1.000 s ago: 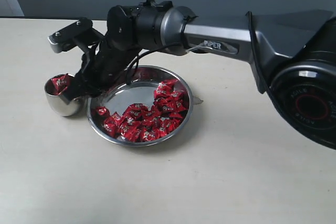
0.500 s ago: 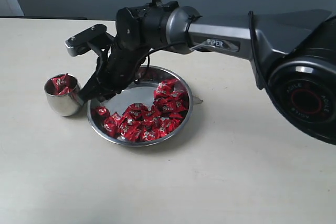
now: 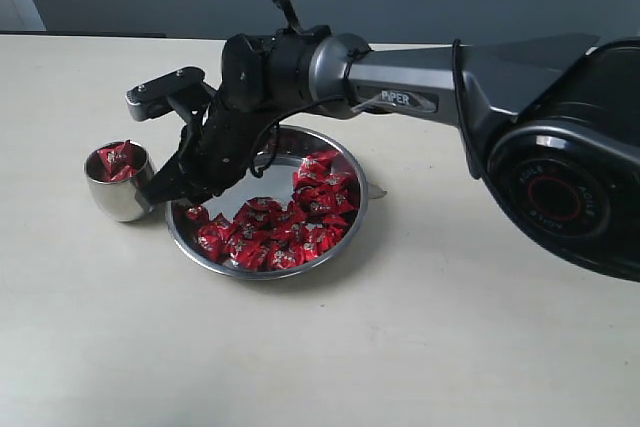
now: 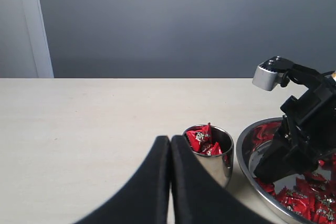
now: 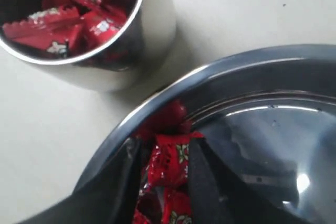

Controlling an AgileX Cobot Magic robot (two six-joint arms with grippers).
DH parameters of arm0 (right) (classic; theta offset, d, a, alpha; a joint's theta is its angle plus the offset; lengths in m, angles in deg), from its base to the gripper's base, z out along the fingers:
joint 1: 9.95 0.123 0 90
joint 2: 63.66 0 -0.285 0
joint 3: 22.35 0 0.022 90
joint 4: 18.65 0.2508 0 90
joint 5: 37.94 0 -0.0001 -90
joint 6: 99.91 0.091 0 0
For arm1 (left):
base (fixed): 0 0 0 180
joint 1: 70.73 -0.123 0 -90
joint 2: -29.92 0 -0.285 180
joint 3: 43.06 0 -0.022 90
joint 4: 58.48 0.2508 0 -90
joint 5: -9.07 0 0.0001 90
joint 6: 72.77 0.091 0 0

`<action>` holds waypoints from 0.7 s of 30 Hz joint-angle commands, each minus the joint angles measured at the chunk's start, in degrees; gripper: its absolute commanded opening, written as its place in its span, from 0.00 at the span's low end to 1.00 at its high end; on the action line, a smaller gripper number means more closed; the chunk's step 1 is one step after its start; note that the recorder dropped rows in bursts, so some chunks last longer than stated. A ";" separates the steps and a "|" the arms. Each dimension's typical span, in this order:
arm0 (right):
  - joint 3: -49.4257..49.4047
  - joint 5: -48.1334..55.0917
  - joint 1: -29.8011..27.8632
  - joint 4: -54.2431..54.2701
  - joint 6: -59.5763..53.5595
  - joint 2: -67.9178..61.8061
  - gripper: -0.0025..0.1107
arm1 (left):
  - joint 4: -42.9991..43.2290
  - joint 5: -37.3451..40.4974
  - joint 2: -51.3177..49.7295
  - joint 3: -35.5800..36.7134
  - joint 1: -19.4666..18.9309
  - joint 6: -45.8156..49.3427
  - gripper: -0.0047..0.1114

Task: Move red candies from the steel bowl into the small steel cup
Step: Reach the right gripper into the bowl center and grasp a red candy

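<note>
The bowl [image 3: 262,179] is overhung at its cup-side rim by the right gripper [image 5: 165,148], its fingers parted narrowly above the candies [image 3: 290,227] heaped there; nothing is gripped yet. The cup [image 3: 115,202], just beside, is partly filled. The left gripper [image 4: 169,140] is pressed closed, empty. A pick is judged still to come: lowering, closing, lifting and carrying to the cup are called for.

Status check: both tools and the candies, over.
Left tool shut, empty, well away from small steel cup. Right tool open, empty, above rim of steel bowl. Cup holds several candies. Nothing between bowl and cup.
</note>
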 commanded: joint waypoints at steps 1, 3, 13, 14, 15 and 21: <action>0.06 0.39 -0.18 0.29 -0.56 0.23 0.30 | 0.00 -0.35 0.26 0.04 0.30 -0.25 0.04; 0.06 1.13 -0.18 -2.91 -0.56 0.23 0.36 | 0.00 -0.35 0.26 0.04 0.30 -0.25 0.04; 0.06 11.23 -6.24 -19.54 10.74 1.21 0.44 | 0.00 -0.35 0.26 0.04 0.30 -0.25 0.04; 0.06 12.57 -6.69 -19.83 10.74 1.21 0.44 | 0.00 -0.35 0.26 0.04 0.30 -0.25 0.04; 0.06 13.07 -6.82 -19.96 10.74 1.21 0.44 | 0.00 -0.35 0.26 0.04 0.30 -0.25 0.04; 0.06 12.85 -6.82 -21.68 10.74 1.21 0.44 | 0.00 -0.35 0.26 0.04 0.30 -0.25 0.04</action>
